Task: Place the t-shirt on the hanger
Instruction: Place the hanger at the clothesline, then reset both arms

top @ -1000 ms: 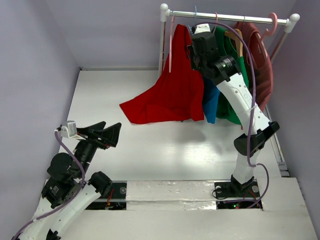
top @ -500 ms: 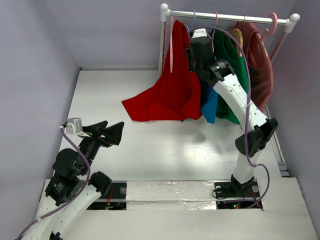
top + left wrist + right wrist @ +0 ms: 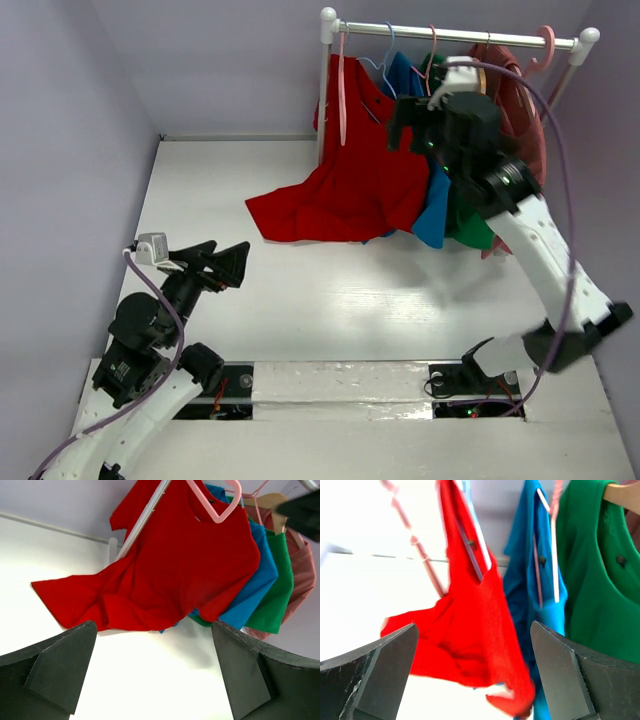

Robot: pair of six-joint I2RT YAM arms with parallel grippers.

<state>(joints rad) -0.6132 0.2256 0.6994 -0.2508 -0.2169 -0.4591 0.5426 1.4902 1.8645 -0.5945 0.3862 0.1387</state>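
The bright red t-shirt (image 3: 350, 185) hangs at the left end of the rail on the thin light-blue hanger (image 3: 388, 48), whose arm shows inside the neck (image 3: 476, 535). The shirt's lower left part trails onto the white table (image 3: 75, 592). My right gripper (image 3: 408, 125) is open just right of the shirt, level with its shoulder, and its jaws (image 3: 472, 626) hold nothing, with the red cloth well beyond them. My left gripper (image 3: 228, 258) is held open high over the table's near left, and the shirt lies far past its empty jaws (image 3: 154, 625).
The clothes rail (image 3: 460, 35) spans the back right on white posts. Right of the red shirt hang a blue shirt (image 3: 432, 215), a green shirt (image 3: 468, 228) and a dark maroon shirt (image 3: 525, 120). A long pink hanger (image 3: 343, 95) dangles at the left post. Walls close in both sides.
My right gripper has opened and pulled back to the right and away from the rail. The red shirt now hangs free on the rail. The left arm has stayed put.
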